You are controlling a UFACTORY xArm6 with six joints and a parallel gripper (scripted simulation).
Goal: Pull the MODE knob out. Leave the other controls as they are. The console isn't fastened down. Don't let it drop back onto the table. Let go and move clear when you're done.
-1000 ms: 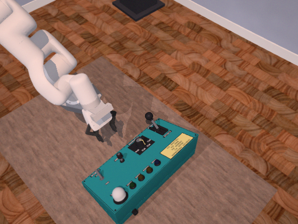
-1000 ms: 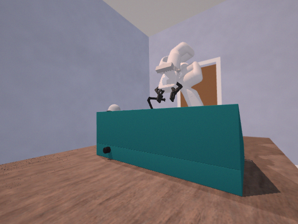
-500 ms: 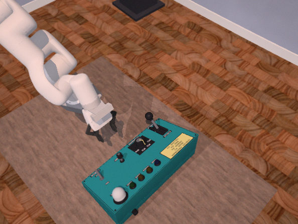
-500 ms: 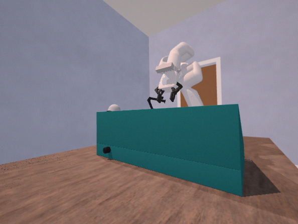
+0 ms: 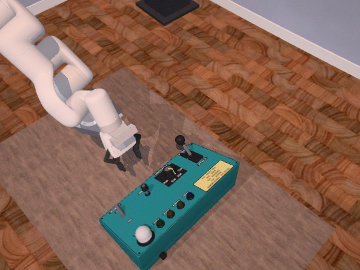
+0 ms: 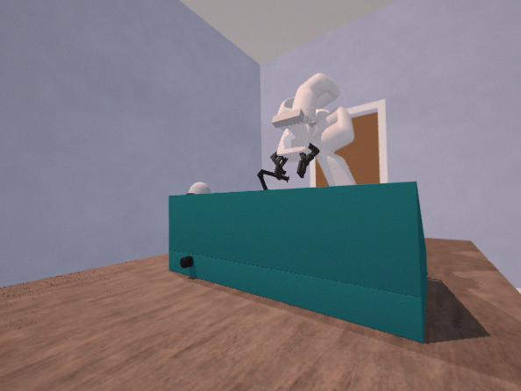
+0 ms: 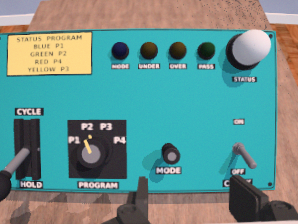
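A teal console (image 5: 171, 201) lies on the mat. Its small black MODE knob (image 7: 171, 154) stands near the panel's near edge in the wrist view, and it also shows in the overhead view (image 5: 145, 188). My gripper (image 5: 127, 158) is open and empty. It hovers over the mat beside the console's near edge, apart from the knob. In the wrist view its fingers sit just below the panel, to either side of the knob's line. In the low view the gripper (image 6: 287, 168) hangs above the console's far edge.
On the panel are a PROGRAM dial (image 7: 91, 154), a CYCLE/HOLD lever (image 5: 183, 144), an ON/OFF toggle (image 7: 242, 156), several round lamps (image 7: 163, 50), a white STATUS dome (image 5: 143, 234) and a yellow label (image 7: 49, 53). A small black knob (image 6: 186, 262) sticks out of the side wall.
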